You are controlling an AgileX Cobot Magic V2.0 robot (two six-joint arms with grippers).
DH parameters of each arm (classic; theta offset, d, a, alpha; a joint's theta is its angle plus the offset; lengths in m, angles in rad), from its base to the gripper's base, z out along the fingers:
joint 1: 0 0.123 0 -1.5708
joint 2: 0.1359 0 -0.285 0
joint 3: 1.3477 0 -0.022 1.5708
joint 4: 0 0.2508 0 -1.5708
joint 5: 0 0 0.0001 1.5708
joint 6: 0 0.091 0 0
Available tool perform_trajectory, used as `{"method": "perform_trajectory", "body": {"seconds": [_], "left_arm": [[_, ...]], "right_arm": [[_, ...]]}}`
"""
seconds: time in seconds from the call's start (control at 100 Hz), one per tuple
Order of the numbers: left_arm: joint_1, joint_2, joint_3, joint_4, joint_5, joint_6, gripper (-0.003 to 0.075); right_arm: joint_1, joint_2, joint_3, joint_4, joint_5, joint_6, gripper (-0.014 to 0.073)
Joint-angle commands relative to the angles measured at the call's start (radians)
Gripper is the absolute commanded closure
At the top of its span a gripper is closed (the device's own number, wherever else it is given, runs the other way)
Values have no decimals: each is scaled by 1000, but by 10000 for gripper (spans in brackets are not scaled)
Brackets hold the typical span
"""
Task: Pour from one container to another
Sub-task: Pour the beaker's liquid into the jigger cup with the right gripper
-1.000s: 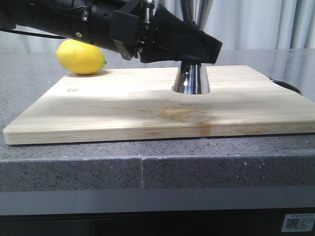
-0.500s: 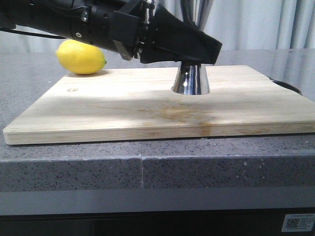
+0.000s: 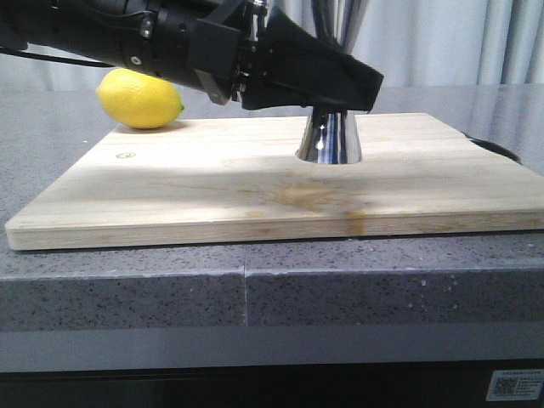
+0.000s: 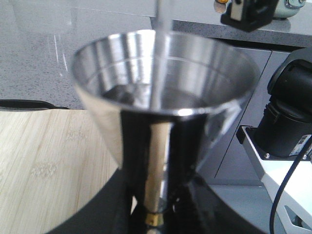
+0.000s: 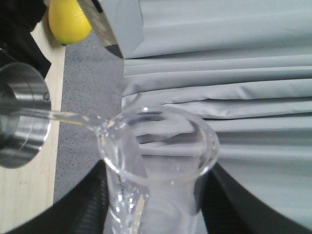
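Nothing moved: one beaker (image 5: 156, 161), one jigger (image 4: 163, 112), each pincer-clamped; one lemon (image 3: 140, 98).

My arms work over a grey speckled stone counter (image 3: 127, 289). On it lies a pale wooden cutting board (image 3: 212, 191), flat. A yellow lemon (image 3: 140, 99) lies at the board's far left corner. The steel jigger (image 3: 330, 138) is held upright above the board.
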Motion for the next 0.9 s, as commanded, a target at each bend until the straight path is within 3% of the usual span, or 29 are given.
{"method": "perform_trajectory", "body": {"seconds": [0.0,0.89], "left_arm": [[-8,-56,-33,-68,99,-6,687],[-8,-56,-33,-68,99,-6,687]], "right_arm": [[0,-24,-37,-30,-11,-4,389],[0,-24,-37,-113,6,-4,395]]}}
